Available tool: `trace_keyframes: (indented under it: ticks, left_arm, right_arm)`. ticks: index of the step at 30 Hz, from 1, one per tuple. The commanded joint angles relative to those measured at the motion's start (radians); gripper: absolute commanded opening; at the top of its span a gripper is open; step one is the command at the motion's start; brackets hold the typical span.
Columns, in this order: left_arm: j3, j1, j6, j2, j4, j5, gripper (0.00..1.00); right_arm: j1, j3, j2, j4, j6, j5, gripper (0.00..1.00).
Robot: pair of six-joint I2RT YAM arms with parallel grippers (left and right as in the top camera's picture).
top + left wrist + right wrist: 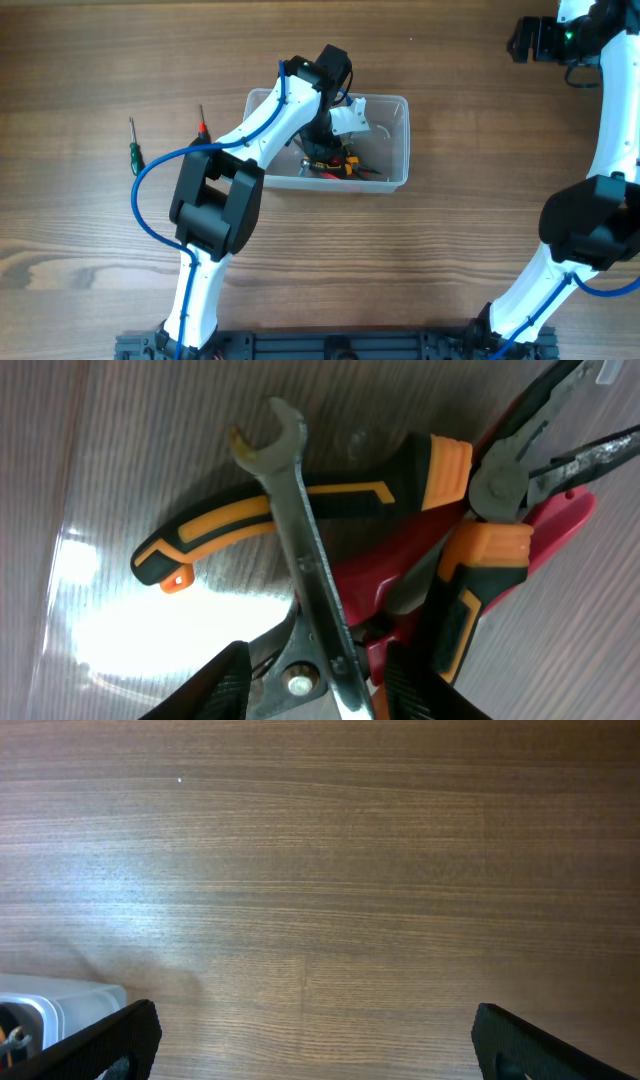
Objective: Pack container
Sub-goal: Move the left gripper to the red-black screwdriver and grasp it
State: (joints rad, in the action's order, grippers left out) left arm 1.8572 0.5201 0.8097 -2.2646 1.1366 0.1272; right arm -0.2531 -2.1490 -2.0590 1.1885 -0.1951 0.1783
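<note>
A green-handled screwdriver (133,152) lies alone on the wooden tabletop (80,250) at far left, with a red-handled screwdriver (201,124) to its right, partly hidden by the left arm, both outside and left of the container (396,140). The clear tub sits on the tabletop a little left of centre, its long side running across the overhead view. The left arm reaches down into the tub, and the left hand (317,685) hangs low over the tools heaped on the floor of the tub. Its dark fingers (205,685) stand apart. An open-end wrench (290,510) runs up between them, and a gap shows between the wrench and the right finger, so nothing appears clamped. Under the wrench lie pliers with black-and-orange handles (215,530) and a red-handled tool (560,520), crossing one another against the ribbed plastic floor. At far right, the right arm stretches to the back edge of the tabletop, well apart from the tub. The right hand (315,1040) is spread wide and carries nothing, with bare wood below it and one corner of the tub just visible at the lower left of its wrist camera's view.
</note>
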Motion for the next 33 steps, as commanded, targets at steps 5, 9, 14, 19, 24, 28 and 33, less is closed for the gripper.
trace_keyframes:
  ticks: [5,9,14,19,24,28,33]
  left_arm:
    - [0.091,-0.04,-0.087,0.209,-0.008,0.01,0.54]
    - [0.142,-0.107,-0.185,0.354,-0.027,0.009,0.6]
    - [0.142,-0.24,-0.421,0.453,0.037,-0.084,0.55]
    - [0.13,-0.397,-0.742,0.431,0.179,-0.164,0.46]
    - [-0.047,-0.536,-0.849,0.418,0.159,-0.111,0.45]
    - [-0.185,-0.578,-0.849,0.418,0.074,-0.035,0.47]
    - [-0.417,-0.581,-0.906,0.417,-0.129,0.007,0.45]
  right_arm:
    - [-0.001,0.005,0.0,-0.002,0.015,-0.005,1.0]
    - [-0.001,0.005,0.0,-0.002,0.015,-0.005,1.0]
    - [-0.001,0.005,0.0,-0.002,0.014,-0.005,1.0]
    - [-0.001,0.005,0.0,-0.003,0.014,-0.005,1.0]
    - [-0.001,0.005,0.0,-0.002,0.015,-0.005,1.0]
    - [-0.001,0.005,0.0,-0.003,0.015,-0.005,1.0]
    - [-0.001,0.005,0.0,-0.003,0.014,-0.005,1.0]
